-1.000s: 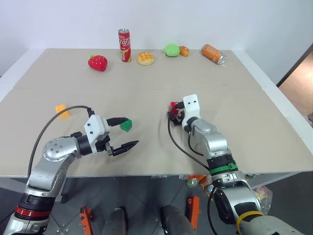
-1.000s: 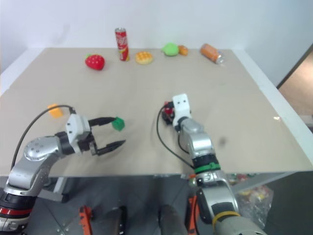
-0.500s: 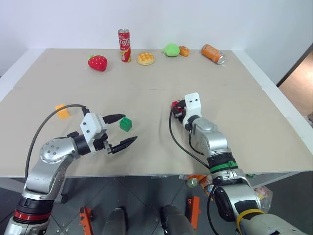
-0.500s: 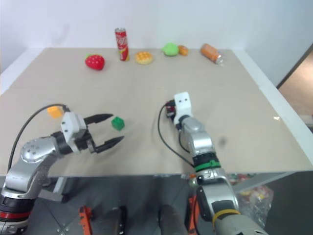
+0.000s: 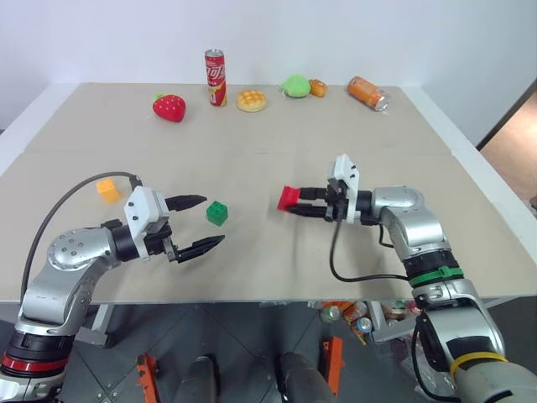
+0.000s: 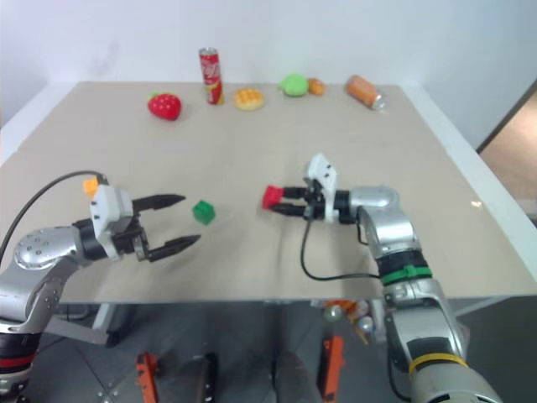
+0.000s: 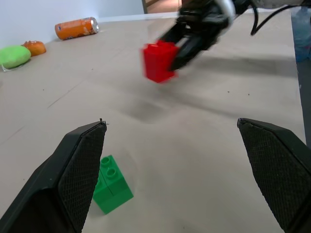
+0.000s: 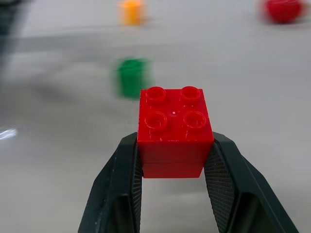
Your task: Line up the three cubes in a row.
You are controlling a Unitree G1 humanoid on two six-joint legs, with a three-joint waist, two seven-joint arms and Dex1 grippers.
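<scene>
The right tool was clamped on the red cube, held clear of the counter mid-surface, presumably for carrying toward the green cube nearer the left edge. The left tool stood wide open and empty beside it.
</scene>
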